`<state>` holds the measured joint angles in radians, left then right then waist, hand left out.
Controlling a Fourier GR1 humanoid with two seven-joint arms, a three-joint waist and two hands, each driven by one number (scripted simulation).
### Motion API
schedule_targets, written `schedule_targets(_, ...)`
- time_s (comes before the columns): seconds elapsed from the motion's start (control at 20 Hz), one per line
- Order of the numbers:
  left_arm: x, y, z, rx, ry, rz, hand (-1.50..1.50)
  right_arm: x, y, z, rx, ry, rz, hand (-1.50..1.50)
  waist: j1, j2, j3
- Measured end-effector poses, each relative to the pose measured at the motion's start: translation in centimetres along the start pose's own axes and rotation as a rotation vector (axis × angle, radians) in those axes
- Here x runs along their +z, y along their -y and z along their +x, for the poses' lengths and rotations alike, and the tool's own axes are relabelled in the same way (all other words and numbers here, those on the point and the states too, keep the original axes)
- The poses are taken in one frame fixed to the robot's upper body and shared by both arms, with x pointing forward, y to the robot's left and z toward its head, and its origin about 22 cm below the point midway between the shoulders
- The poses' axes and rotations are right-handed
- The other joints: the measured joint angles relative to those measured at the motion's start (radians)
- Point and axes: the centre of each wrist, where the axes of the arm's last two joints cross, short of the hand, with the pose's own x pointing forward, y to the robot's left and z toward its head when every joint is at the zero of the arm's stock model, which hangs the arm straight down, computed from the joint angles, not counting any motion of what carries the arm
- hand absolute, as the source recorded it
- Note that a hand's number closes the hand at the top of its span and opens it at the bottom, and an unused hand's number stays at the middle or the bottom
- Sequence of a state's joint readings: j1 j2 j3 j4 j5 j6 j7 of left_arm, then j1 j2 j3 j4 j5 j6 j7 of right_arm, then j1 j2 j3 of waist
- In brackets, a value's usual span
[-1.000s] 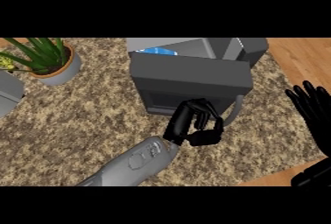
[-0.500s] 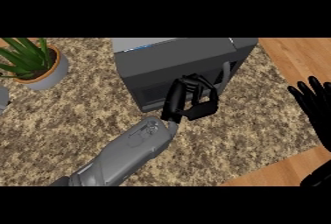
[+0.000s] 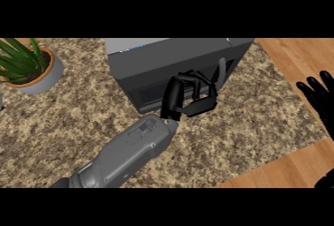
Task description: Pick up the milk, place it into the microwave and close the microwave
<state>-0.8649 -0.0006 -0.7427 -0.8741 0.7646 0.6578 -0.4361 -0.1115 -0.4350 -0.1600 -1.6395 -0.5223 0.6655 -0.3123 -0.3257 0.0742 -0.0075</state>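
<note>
The milk is inside the microwave, mostly hidden behind the door. The microwave (image 3: 171,62) is sitting at the far middle of the speckled counter (image 3: 261,119), its dark door facing me. My left hand (image 3: 186,96) is touching that door, fingers curled and holding nothing. My right hand (image 3: 321,98) is resting open at the right edge, fingers up. A potted plant (image 3: 27,66) is standing far left.

One head view looks steeply down — close over the counter (image 3: 58,128) and microwave (image 3: 171,59).
</note>
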Motion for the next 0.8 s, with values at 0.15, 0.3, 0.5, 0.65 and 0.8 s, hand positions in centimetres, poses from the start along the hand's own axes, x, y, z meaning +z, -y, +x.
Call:
schedule_targets(0.15, 0.0, -0.1, -0.1, 0.013, 0.012, 0.002, 1.5, -0.4, 0.2, 0.6, 0.005, 0.007, 0.009, -1.5, -0.003, 0.001, 0.001)
schedule_targets(0.3, 0.0, -0.1, -0.2, 0.022, 0.027, 0.009, 1.5, -0.7, 0.4, 1.1, 0.006, 0.015, 0.018, -1.5, -0.007, 0.001, 0.002)
schedule_targets(0.5, -0.1, -0.2, -0.3, 0.033, 0.043, 0.016, 1.5, -0.9, 0.6, 1.6, 0.001, 0.021, 0.021, -1.5, -0.011, 0.003, 0.003)
schedule_targets(0.65, -0.1, -0.2, -0.4, 0.039, 0.055, 0.015, 1.5, -1.1, 0.9, 2.0, 0.003, 0.023, 0.023, -1.5, -0.011, 0.004, 0.003)
schedule_targets(0.8, 0.0, -0.2, -0.5, 0.043, 0.071, 0.021, 1.5, -1.3, 1.1, 2.3, 0.001, 0.024, 0.024, -1.5, -0.013, 0.006, 0.004)
